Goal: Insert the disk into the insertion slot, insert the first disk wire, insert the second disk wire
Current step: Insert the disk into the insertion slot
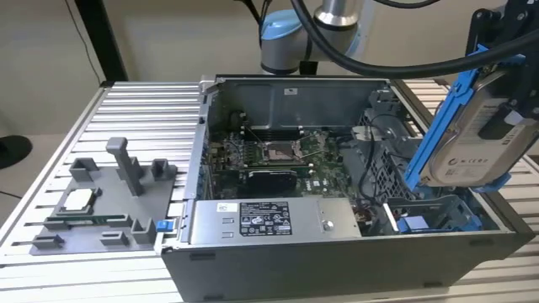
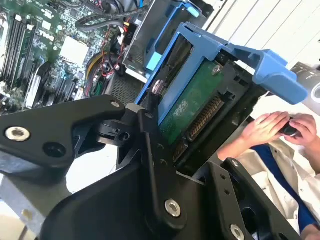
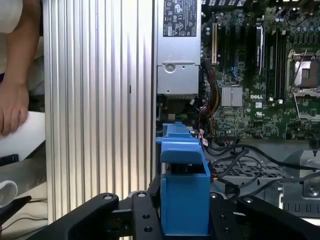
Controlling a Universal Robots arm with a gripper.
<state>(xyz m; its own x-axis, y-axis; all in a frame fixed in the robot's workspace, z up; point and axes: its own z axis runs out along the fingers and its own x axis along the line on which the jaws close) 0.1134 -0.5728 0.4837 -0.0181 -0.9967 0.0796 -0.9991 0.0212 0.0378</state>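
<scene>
Starting at the exterior view's left, a grey fixture block (image 1: 110, 202) is being carried by the ribbed table (image 1: 143, 113); rightwards, the edge of the open computer case (image 1: 337, 259) is being overhung by the tilted disk (image 1: 471, 145), clamped in the jaws of the gripper (image 3: 185, 215), clear above the insertion slot (image 1: 430, 218).

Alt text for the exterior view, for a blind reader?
The gripper holds the disk, tilted in its blue frame, above the insertion slot of an open computer case, on the exterior view's right. A grey fixture plate lies on the table beside it.
</scene>
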